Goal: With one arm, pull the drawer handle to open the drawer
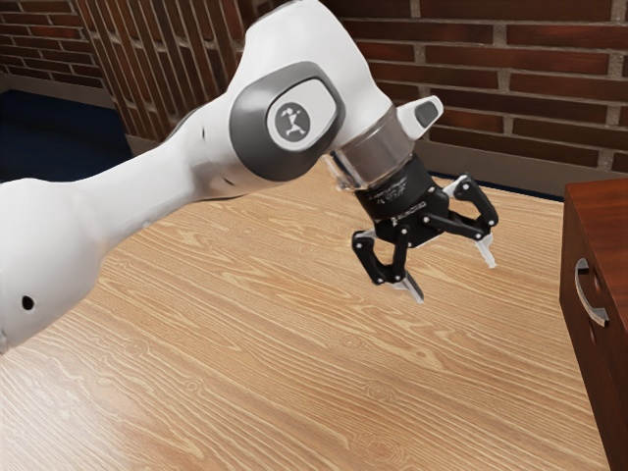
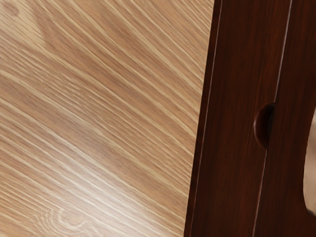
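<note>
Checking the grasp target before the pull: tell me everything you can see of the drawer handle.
The drawer handle is a pale grey, metal-looking curved bar, mounted upright on the dark reddish wood cabinet front at the exterior view's right edge. Both ends meet the wood; the middle bows outward. Nothing touches it: the open gripper hangs apart from it, above the table.

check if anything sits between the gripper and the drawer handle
Nothing visible does. The gripper hangs open above the table, apart from the drawer handle on the front of the cabinet at the exterior view's right. Bare tabletop lies under the gap between them.
</note>
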You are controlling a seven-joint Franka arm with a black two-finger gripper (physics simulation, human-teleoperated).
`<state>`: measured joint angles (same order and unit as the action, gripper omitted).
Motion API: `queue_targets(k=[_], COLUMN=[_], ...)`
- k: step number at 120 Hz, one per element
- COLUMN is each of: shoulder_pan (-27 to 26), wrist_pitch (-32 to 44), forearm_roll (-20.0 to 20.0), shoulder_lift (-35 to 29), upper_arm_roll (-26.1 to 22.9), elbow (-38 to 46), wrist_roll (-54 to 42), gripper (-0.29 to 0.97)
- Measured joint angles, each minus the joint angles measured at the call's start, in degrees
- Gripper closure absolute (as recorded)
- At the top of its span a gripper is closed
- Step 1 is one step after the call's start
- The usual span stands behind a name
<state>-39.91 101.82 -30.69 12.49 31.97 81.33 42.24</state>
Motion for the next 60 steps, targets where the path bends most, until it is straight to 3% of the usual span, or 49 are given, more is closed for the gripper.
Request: queue_targets(k=[60], shoulder_pan=[-3.0], wrist_pitch=[9.5], forearm_roll=[-1.0], shoulder_lift=[3.8], upper_arm_roll=[-1.3], elbow=[0.1], wrist_roll=[5.4], gripper=[0.07])
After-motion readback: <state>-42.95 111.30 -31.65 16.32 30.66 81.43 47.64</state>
